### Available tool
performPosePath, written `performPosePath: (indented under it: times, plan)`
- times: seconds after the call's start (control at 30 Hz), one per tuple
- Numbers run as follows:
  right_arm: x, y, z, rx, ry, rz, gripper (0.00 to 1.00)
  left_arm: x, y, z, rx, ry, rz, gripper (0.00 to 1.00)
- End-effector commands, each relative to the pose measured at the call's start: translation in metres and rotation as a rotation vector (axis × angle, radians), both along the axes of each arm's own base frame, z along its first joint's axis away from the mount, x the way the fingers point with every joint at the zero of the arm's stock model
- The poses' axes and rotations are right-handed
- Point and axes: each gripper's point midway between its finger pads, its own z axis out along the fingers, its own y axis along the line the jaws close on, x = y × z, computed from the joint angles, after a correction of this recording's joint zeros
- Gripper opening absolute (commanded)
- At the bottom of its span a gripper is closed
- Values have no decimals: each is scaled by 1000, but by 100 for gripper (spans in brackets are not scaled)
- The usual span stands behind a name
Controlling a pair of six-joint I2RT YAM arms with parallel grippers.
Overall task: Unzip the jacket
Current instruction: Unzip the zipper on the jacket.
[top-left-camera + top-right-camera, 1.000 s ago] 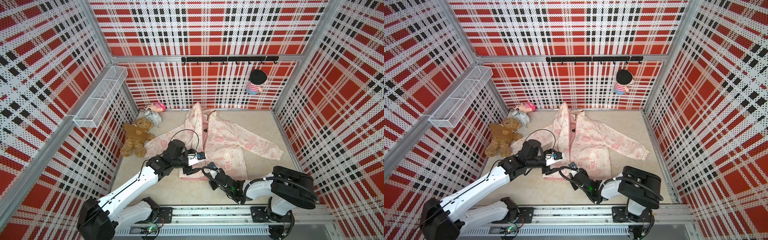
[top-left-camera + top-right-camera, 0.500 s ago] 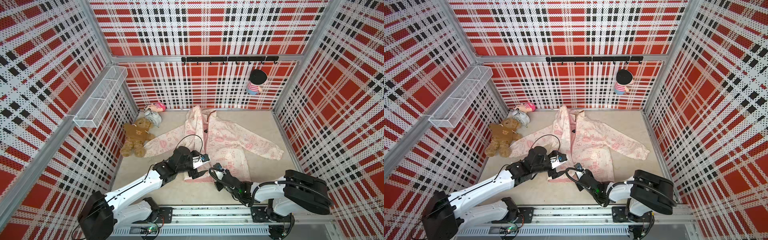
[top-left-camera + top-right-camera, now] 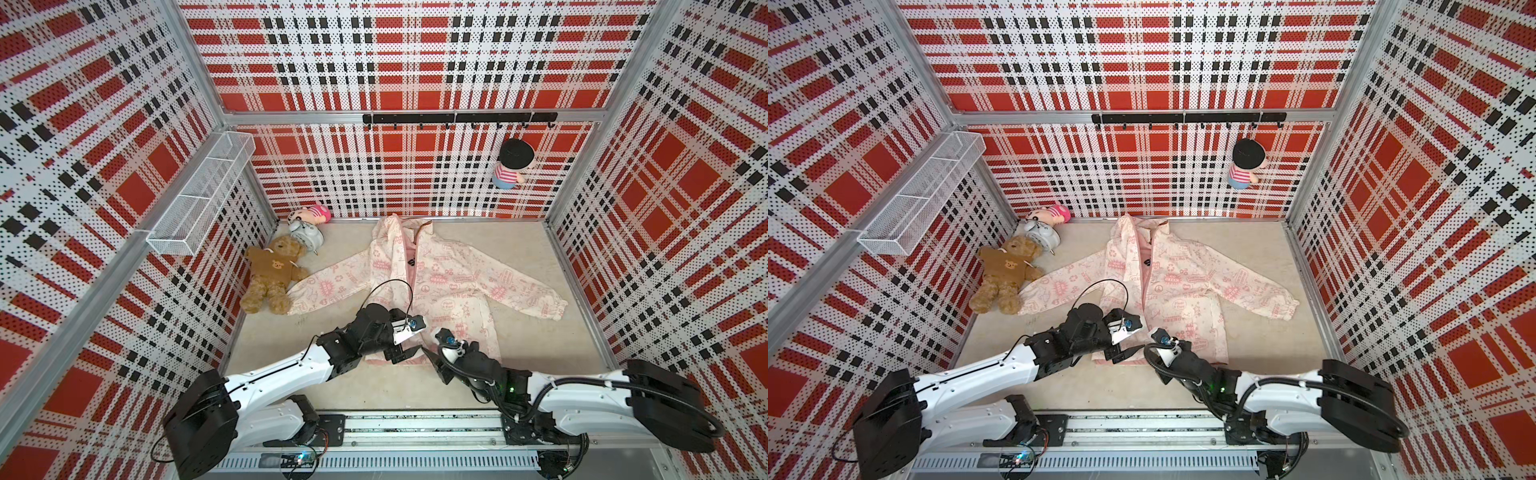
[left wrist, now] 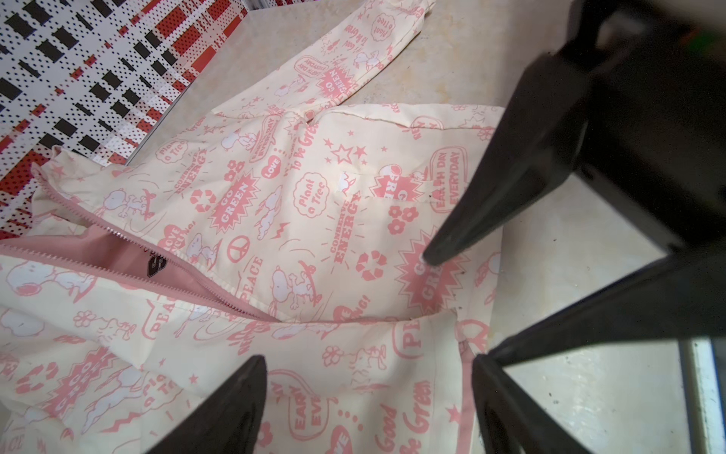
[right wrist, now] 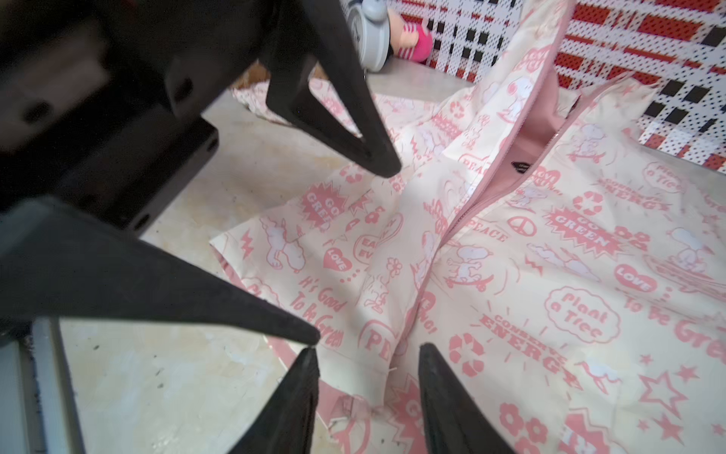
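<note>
Cream jacket (image 3: 457, 274) flat | zipper (image 5: 455, 224) part open | both jaws apart

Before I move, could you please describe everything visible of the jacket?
The jacket is cream fabric printed with pink cartoons and slogans, with a pink zipper, lining and hem band. It lies front up on the floor, sleeves spread, hood at the back wall. The zipper gapes at the neck, closed below. One cuff reaches the teddy bear; the open left gripper and right gripper stand over its hem.
</note>
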Motion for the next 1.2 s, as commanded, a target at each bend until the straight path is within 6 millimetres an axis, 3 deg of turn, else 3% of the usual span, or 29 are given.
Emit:
performPosePath:
  times: [0.0,0.17,0.27,0.33,0.47,0.63,0.73,0.83,1.0,1.17]
  plan:
    - [-6,-21,-7,-7,15,-28,49,-1,10,-7,70,-4,6,81]
    - [-8,-36,-21,-33,4,-49,48,-14,-1,-33,160,34,-90,85]
    - [-8,-46,-10,93,-16,-73,47,-19,-12,-51,228,36,-133,90]
    - [-10,-52,-6,141,-15,-77,47,-17,-20,-61,274,34,-154,91]
    - [-13,-56,-14,61,22,-76,46,-3,-35,-73,329,24,-177,84]
    - [-19,-55,-9,65,20,-35,47,4,-37,-94,408,117,-229,59]
    - [-18,-60,-1,92,0,-49,48,0,-32,-102,438,189,-241,33]
    - [-18,-62,2,104,-13,-53,48,-4,-26,-105,470,190,-236,28]
    - [-18,-53,-9,43,5,-30,49,4,-25,-89,431,178,-177,7]
    - [-17,-30,-29,-101,5,20,50,10,-24,-53,314,123,-102,2]
